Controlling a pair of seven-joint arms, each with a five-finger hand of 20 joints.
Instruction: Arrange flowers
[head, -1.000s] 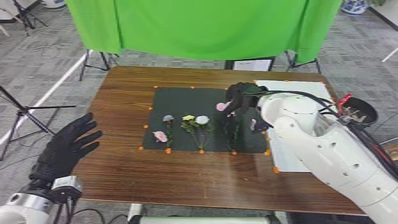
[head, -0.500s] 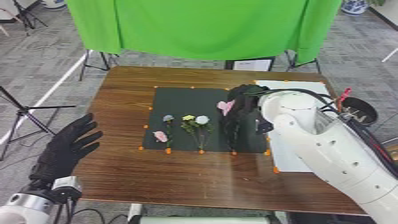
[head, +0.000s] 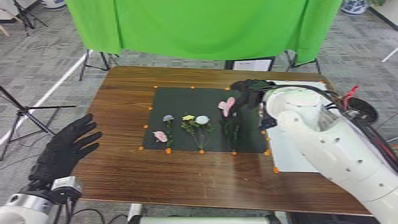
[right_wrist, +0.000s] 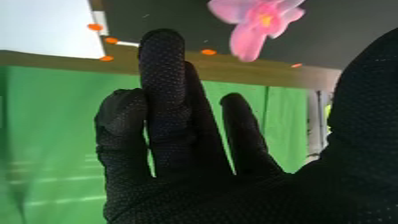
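On the black mat (head: 182, 98), a pink flower (head: 227, 106) lies with its stem toward the near edge. Left of it are a white flower (head: 202, 120), a yellow flower (head: 187, 117), a purple flower (head: 168, 118) and a pale pink flower (head: 161, 136). My right hand (head: 251, 86) is above the mat's far right corner, just beyond the pink flower and apart from it. In the right wrist view, my right hand (right_wrist: 169, 110) is open and empty, near the pink flower (right_wrist: 264, 19). My left hand (head: 62, 150) is open and empty, off the table's left side.
A white sheet (head: 289, 155) lies along the mat's right side under my right arm. Orange markers line the mat. Beyond the brown table (head: 133, 172) hangs a green cloth (head: 204, 30). A dark round container (head: 362, 109) stands off the table's right edge.
My right hand has moved off the pink flower toward the far right, uncovering its bloom and stem. The bloom stays on the mat. My left hand has not moved.
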